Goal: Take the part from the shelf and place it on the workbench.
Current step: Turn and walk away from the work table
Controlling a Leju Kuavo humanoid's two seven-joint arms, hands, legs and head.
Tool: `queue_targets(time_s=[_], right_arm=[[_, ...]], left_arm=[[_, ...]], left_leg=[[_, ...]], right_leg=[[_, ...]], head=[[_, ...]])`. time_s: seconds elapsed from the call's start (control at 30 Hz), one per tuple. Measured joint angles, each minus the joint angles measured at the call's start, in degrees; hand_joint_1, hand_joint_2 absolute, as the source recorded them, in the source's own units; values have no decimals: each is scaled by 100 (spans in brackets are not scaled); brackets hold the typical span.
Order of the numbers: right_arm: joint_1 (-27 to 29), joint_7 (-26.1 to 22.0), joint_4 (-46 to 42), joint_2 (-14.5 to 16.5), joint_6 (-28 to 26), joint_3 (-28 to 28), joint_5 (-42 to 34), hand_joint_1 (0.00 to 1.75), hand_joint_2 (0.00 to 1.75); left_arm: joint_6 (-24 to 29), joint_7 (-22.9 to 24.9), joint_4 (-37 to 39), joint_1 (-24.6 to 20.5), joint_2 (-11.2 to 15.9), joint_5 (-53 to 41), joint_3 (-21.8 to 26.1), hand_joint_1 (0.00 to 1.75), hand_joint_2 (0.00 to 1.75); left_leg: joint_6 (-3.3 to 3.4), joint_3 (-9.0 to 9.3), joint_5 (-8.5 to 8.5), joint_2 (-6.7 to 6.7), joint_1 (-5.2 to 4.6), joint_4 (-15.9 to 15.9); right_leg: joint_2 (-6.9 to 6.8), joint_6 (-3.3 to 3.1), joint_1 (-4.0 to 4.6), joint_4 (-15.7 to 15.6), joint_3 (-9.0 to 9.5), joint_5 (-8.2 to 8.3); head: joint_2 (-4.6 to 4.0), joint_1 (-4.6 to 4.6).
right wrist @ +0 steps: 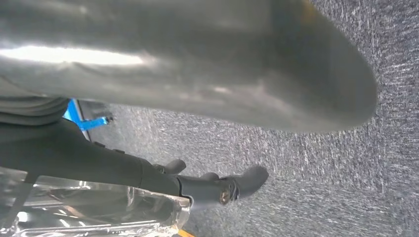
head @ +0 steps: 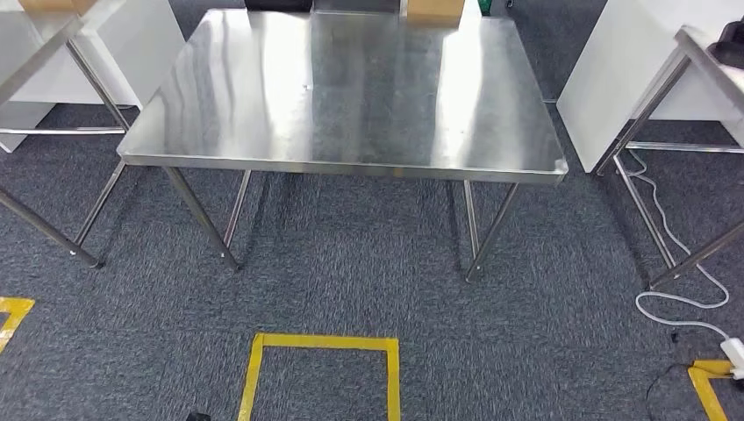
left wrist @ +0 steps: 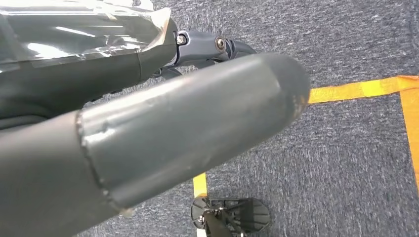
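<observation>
Workbenches (head: 342,88): three, steel; one cardboard box and dark items at far edge of the middle one.

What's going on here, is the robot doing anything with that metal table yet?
Not yet. The robot stands facing a bare steel workbench, on grey carpet with a yellow taped square on the floor before it. Both arms hang down: the left hand and right hand point at the carpet, and each is open and empty. Nothing has been set on the workbench so far.
</observation>
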Motion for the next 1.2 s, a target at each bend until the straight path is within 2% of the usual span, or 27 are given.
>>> queue_targets(time_s=[0.07, 0.1, 0.17, 0.2, 0.23, 0.27, 0.3, 0.37, 0.4, 0.43, 0.5, 0.57, 0.63, 0.7, 0.73, 0.77, 0.8, 0.83, 0.87, 0.9, 0.93, 0.97, 1.0, 1.07, 1.1, 1.13, 1.2], right_arm=[[3, -1, 0, -2, 17, 5, 5, 0, 0], [3, -1, 0, -3, 32, 7, 10, 0, 0], [1, -1, 0, -8, 66, 8, 21, 0, 0], [3, 0, 0, -11, 79, 8, 24, 0, 0], [6, 3, 0, -12, 92, 9, 26, 0, 0], [7, 12, 0, -13, 112, 9, 23, 0, 0], [8, 28, 0, -13, 139, 9, 15, 0, 0], [7, 79, 0, -13, 211, 8, -11, 0, 0], [5, 100, 0, -14, 239, 8, -21, 0, 0], [1, 118, 0, -16, 253, 8, -26, 0, 0], [-5, 134, 0, -19, 257, 8, -25, 0, 0], [4, 147, 1, -25, 261, 8, -24, 0, 0], [19, 160, 3, -25, 267, 8, -23, 0, 0], [25, 174, 4, -17, 270, 8, -23, 0, 0], [27, 182, 4, -15, 270, 8, -23, 0, 0], [30, 191, 4, -15, 270, 8, -24, 0, 0], [32, 200, 4, -14, 269, 8, -24, 0, 0], [31, 205, 4, -13, 269, 8, -25, 0, 0], [27, 210, 4, -11, 268, 8, -26, 0, 0], [18, 213, 4, -9, 267, 8, -28, 0, 0], [10, 215, 4, -9, 265, 8, -30, 0, 0], [6, 217, 4, -8, 262, 8, -32, 0, 0], [5, 219, 4, -7, 259, 8, -34, 0, 0], [17, 222, 4, 4, 255, 8, -38, 0, 0], [20, 223, 4, 10, 255, 8, -39, 0, 0], [22, 225, 4, 15, 255, 8, -41, 0, 0], [23, 225, 4, 20, 255, 8, -42, 0, 0]], left_arm=[[-1, -1, 0, 11, 4, 3, 7, 0, 0], [-1, -1, 1, 19, 4, 5, 13, 0, 0], [-1, -3, 1, 28, 2, 15, 28, 0, 0], [-1, -4, 1, 30, 2, 21, 35, 0, 0], [-1, -4, 1, 33, 4, 29, 42, 0, 0], [-1, -4, 0, 35, 5, 35, 46, 0, 0], [-1, -4, 0, 36, 6, 41, 51, 0, 0], [-1, -4, 0, 30, 7, 33, 58, 0, 0], [-1, -4, 0, 24, 8, 21, 62, 0, 0], [-1, -4, 0, 19, 8, 8, 65, 0, 0], [-1, 0, 0, 17, 5, -12, 70, 0, 0], [-1, 4, 1, 12, -1, -22, 72, 0, 0], [-1, 5, 1, 2, -5, -31, 72, 0, 0], [-1, 7, 0, 0, 3, -34, 73, 0, 0], [-1, 7, 0, 2, 8, -35, 74, 0, 0], [-1, 8, 0, 2, 11, -35, 74, 0, 0], [-1, 9, 0, 3, 11, -36, 74, 0, 0], [-1, 11, 0, 3, 11, -38, 74, 0, 0], [-1, 13, 0, 3, 10, -41, 74, 0, 0], [-1, 15, 0, 2, 10, -44, 74, 0, 0], [-1, 16, 0, 1, 10, -46, 74, 0, 0], [0, 17, 0, 0, 10, -48, 74, 0, 0], [1, 19, 0, 1, 10, -49, 74, 0, 0], [2, 22, 0, 5, 15, -50, 75, 0, 0], [2, 25, 1, 10, 17, -50, 76, 0, 0], [3, 26, 1, 13, 20, -51, 77, 0, 0], [3, 29, 2, 17, 21, -52, 76, 0, 0]], left_leg=[[-60, -50, -74, -11, 20, 73], [-89, -115, -253, -18, 34, 229], [-140, -334, -805, -26, 58, 868], [-164, -442, -1040, -26, 69, 1260], [-187, -496, -1159, -26, 78, 1563], [-203, -463, -1154, -25, 90, 1688], [-214, -321, -1048, -24, 104, 1598], [-218, 214, -790, -26, 133, 870], [-208, 459, -735, -35, 133, 488], [-192, 611, -730, -43, 125, 217], [-129, 639, -740, -54, 83, 74], [-7, 560, -663, -36, 74, 50], [134, 452, -552, -14, 73, 21], [197, 309, -447, -3, 54, 23], [200, 238, -395, 1, 46, 25], [196, 168, -344, 4, 41, 27], [188, 102, -295, 5, 38, 29], [174, 44, -246, 4, 36, 31], [155, -2, -199, 4, 36, 33], [128, -43, -155, 4, 30, 37], [95, -68, -107, 8, 24, 37], [63, -83, -65, 13, 18, 36], [29, -95, -22, 18, 16, 32], [-35, -129, -10, 11, 23, 55], [-62, -174, -124, 2, 31, 150], [-85, -246, -335, -8, 38, 349], [-126, -440, -895, -18, 60, 1046]], right_leg=[[-9, -96, -53, 5, -70, 65], [-22, -169, -76, 1, -109, 112], [-49, -282, -73, 3, -221, 215], [-59, -303, -61, 7, -283, 263], [-65, -302, -52, 15, -340, 310], [-67, -289, -48, 30, -396, 353], [-68, -269, -50, 55, -450, 389], [-67, -225, -56, 135, -560, 434], [-67, -198, -49, 181, -618, 450], [-69, -164, -39, 219, -664, 471], [-70, -70, -22, 245, -735, 534], [-63, 10, -17, 286, -816, 529], [-44, -15, -26, 654, -1010, 232], [-29, -72, -46, 1406, -1277, -229], [-26, -64, -50, 1737, -1360, -372], [-24, -30, -51, 1917, -1361, -418], [-23, 21, -51, 1876, -1251, -365], [-23, 69, -51, 1601, -1022, -242], [-23, 95, -51, 1175, -713, -120], [-23, 90, -37, 684, -382, -52], [-20, 65, -14, 301, -142, -23], [-16, 29, 10, 63, -21, -33], [-12, -5, 36, -33, 2, -43], [-19, -87, 0, -33, -87, 27], [-28, -148, -31, -34, -120, 73], [-40, -210, -63, -43, -160, 124], [-59, -284, -69, -39, -258, 211]], head=[[0, -2], [0, -6], [0, -15], [0, -16], [0, -16], [0, -17], [0, -17], [0, -21], [0, -19], [0, -16], [0, -14], [0, -16], [0, 7], [0, 27], [0, 26], [0, 26], [0, 26], [0, 25], [0, 27], [0, 27], [0, 21], [0, 19], [0, 13], [0, 13], [0, 2], [0, -5], [0, -23]])
